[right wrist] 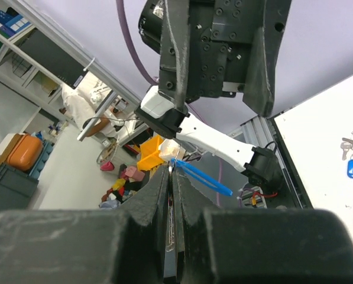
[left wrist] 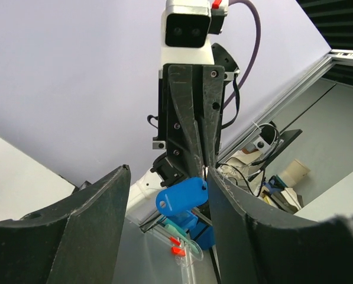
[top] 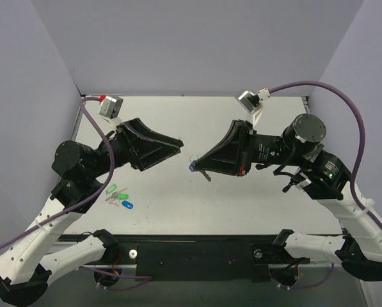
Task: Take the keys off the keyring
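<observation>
At the left of the bench (top: 242, 204), a bunch of green and dark blue tags (top: 119, 197) is seen lying flat on the white surface, close to the left arm. The left hand (top: 178, 143) is held above the bench near its middle, its fingers spread well apart with nothing gripped between them. It is pointed at the right hand (top: 198, 165) and kept just apart from it.

Between the two, the keyring (left wrist: 182, 197) is carried in the air. It is caught by its blue tag at the tips of the right hand, whose fingers are pressed shut on it, clear of the bench. The key can be made out beside the fingertips.

The bench is white and matt. It is bordered along the near edge by a black rail (top: 197, 252) and enclosed on three sides by plain pale walls (top: 197, 45). Beyond the enclosure, in the right wrist view, shelving and an orange box (right wrist: 22, 151) are seen in a cluttered room.
</observation>
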Available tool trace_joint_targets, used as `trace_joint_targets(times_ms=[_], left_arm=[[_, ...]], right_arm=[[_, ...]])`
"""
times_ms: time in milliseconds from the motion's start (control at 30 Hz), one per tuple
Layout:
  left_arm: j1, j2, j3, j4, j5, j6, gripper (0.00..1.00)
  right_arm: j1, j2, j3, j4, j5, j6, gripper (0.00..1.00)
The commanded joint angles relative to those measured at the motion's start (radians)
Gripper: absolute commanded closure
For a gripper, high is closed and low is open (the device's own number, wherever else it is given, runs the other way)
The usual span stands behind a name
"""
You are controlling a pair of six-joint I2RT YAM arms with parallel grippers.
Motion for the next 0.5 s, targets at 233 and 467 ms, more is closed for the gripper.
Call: trace_joint_targets(times_ms=[233, 467], left_arm=[[0.002, -0.038, -0.03, 0.115, -0.003, -0.035, 0.4], [0.002, -0.027, -0.038, 0.138, 0.0, -0.041, 0.43]], right_arm=[[-0.02, 0.052, 0.029, 0.203, -0.072, 0.074, 1.0], [-0.022, 0.058, 0.017, 0.215, -0.06, 0.082, 1.0]])
